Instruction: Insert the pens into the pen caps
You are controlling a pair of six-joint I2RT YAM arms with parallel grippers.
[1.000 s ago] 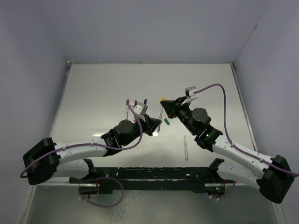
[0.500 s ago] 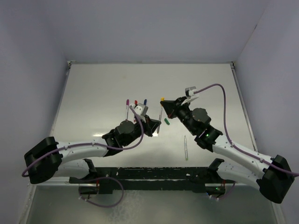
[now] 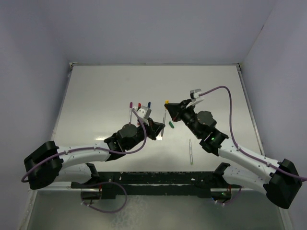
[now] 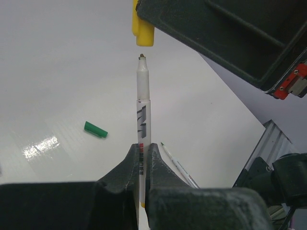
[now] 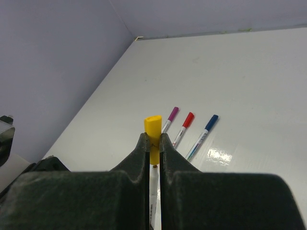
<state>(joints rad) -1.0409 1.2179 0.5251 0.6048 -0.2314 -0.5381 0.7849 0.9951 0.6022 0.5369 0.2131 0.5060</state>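
The right end effector [image 5: 153, 140] was clenched on the yellow cap [image 4: 143, 31]. Just beneath that cap, not touching it, the left end effector [image 4: 143, 160] gripped an upright pen [image 4: 143, 96]. A green cap [image 4: 96, 129] lay on the counter [image 4: 48, 62] near the yellow cap.

1. You are seeing a white pen [image 4: 143, 120] standing upright, its bare tip sitting just below the yellow cap [image 4: 143, 31], not yet inside.
2. The green cap [image 4: 96, 129] is lying flat nearby.
3. A second pen [image 3: 190, 151] is lying apart, tip bare.
4. 3 capped pens are lying side by side: the purple-capped pen [image 5: 172, 113], the red-capped pen [image 5: 188, 117] and the blue-capped pen [image 5: 211, 118].
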